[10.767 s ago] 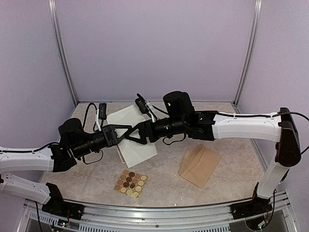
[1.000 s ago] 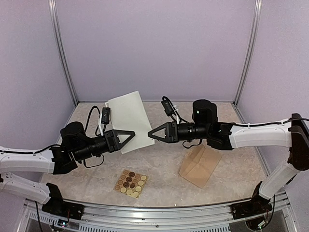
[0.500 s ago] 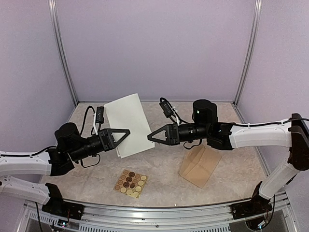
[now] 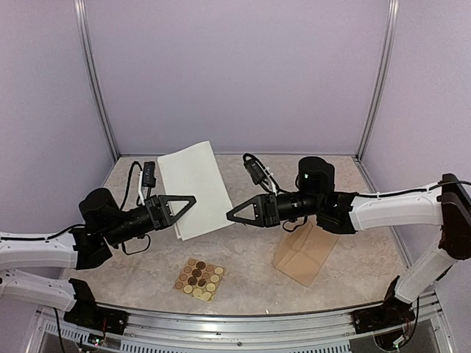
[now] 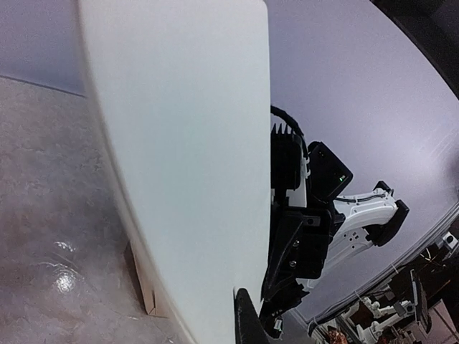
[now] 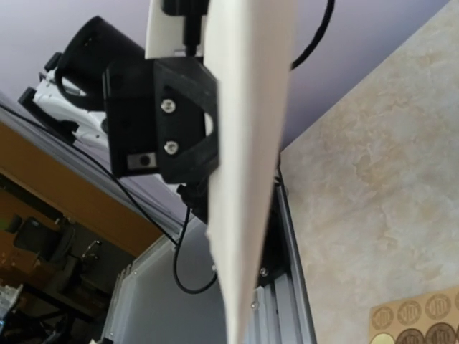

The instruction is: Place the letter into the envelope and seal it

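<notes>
No legible text, labels or numbers anywhere.

We are looking into a robotics lab cell, plain lilac panel walls (image 4: 235,73) and silver aluminium posts (image 4: 95,81) enclosing a beige marbled tabletop (image 4: 250,272), two black-and-white robot arms (image 4: 390,209) reaching over it, blurred workshop clutter (image 6: 36,244) showing beyond.

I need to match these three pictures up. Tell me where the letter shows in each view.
Top camera: the letter is left of centre, tilted upright.
Left wrist: the letter fills the middle, top to bottom.
Right wrist: the letter is edge-on, a narrow pale strip down the centre.
Shared landmark: the marbled table, at left in the left wrist view and at right in the right wrist view.
</notes>
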